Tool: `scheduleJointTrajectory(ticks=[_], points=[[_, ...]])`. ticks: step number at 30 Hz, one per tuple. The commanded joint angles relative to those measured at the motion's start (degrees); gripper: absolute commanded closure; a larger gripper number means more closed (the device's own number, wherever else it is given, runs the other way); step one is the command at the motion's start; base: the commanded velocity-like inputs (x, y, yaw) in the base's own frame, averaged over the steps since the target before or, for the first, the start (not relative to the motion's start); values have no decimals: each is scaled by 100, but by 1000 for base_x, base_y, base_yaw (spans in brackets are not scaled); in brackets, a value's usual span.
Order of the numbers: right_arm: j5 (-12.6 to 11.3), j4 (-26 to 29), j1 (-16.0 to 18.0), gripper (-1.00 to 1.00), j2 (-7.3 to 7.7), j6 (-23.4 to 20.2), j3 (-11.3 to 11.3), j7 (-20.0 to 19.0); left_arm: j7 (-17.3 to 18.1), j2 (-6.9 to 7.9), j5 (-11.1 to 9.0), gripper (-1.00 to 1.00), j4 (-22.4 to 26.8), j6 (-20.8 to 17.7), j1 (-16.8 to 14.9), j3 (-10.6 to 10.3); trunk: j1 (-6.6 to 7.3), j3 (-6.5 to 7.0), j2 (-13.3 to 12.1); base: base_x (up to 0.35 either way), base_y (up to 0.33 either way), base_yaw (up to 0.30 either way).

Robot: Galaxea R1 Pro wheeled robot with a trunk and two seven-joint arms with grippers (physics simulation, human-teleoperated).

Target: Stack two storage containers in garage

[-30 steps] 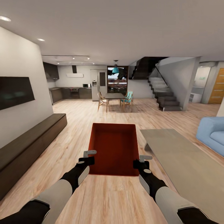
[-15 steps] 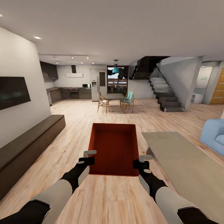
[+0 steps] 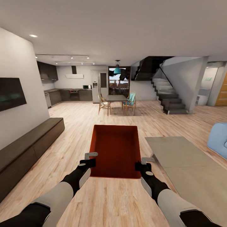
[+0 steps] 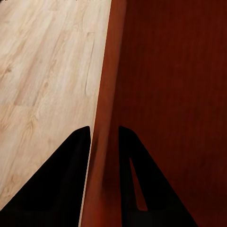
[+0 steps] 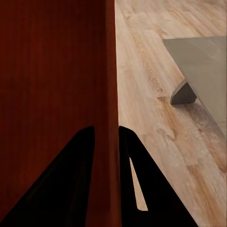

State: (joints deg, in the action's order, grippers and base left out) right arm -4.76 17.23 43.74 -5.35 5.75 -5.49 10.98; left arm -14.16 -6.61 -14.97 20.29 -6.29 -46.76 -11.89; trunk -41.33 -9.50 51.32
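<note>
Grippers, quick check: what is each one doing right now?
Left gripper: shut on the left wall of the storage container.
Right gripper: shut on the same container's right wall.

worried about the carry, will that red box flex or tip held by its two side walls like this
Probably stiff: the storage container keeps straight walls with the left pincer and right pincer each clamped on a side wall. It looks empty, so likely light. Both grips sit near its near end, so the far end might dip.
</note>
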Motion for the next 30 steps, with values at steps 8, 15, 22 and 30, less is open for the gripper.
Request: scheduleJointTrajectory(ticks=[8, 15, 22, 30], points=[[27, 17, 12, 100, 1, 35, 131, 518, -228, 89, -15, 100, -113, -39, 0, -34, -4, -7, 6, 326, 0, 0], [28, 17, 12, 100, 5, 46, 136, 527, -228, 89, -15, 100, -113, -39, 0, -33, -4, -7, 6, 326, 0, 0], [28, 17, 12, 100, 5, 53, 135, 528, -228, 89, -15, 100, -113, -39, 0, -33, -4, -7, 6, 326, 0, 0], [28, 17, 12, 100, 2, 58, 135, 528, -228, 89, -15, 100, -121, -39, 0, -33, -4, -7, 6, 326, 0, 0]])
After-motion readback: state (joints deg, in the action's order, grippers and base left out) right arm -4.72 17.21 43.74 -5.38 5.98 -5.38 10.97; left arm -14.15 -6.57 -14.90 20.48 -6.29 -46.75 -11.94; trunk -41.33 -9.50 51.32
